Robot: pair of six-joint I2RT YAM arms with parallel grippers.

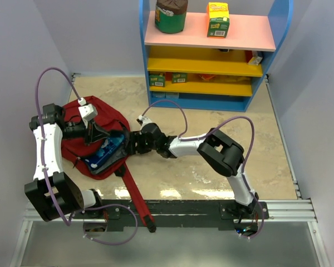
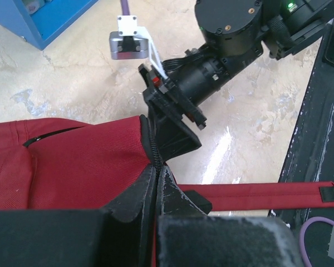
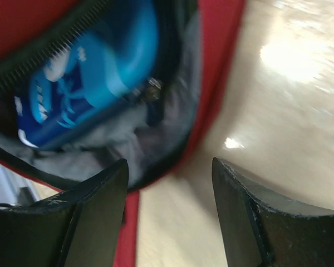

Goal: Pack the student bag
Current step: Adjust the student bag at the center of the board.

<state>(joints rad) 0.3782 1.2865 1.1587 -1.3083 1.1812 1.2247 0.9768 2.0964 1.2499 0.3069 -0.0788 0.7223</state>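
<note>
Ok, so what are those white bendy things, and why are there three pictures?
Those are two robot arms, a left arm and a right arm, bolted to a table. Each arm ends in a two-finger pincher called a gripper. The big picture looks down from above. The other two come from little cameras on the arms' wrists, so you see their own fingers up close. On the table lies a red student bag, and behind it stands a colourful shelf. The left gripper is pinched shut on the bag's zipper edge, so the bag's mouth gapes. The right gripper is open and holds nothing. It sits right at the bag's mouth. Inside the bag you can see a blue pencil case.
</note>
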